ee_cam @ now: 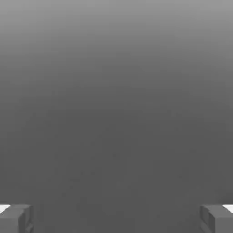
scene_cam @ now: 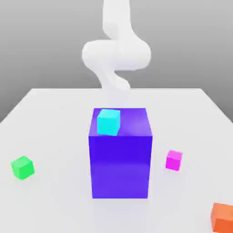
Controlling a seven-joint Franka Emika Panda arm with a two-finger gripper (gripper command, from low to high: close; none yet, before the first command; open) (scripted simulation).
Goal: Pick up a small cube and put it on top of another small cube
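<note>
The small magenta cube [scene_cam: 174, 160] rests on the white table to the exterior view's right of the big blue-violet block [scene_cam: 120, 159]. A cyan cube [scene_cam: 108, 122] sits on top of that block, near its left corner. My white arm [scene_cam: 116, 54] rises behind the block, well above and far from the magenta cube. In the hand view my gripper [ee_cam: 116, 219] is open: its two grey fingertips [ee_cam: 16, 219] stand wide apart with nothing between them, against plain grey background.
A green cube [scene_cam: 22, 167] lies on the table at the exterior view's left. An orange cube [scene_cam: 223, 217] sits at the near right corner. The white table [scene_cam: 54, 136] stretches wide around the big block.
</note>
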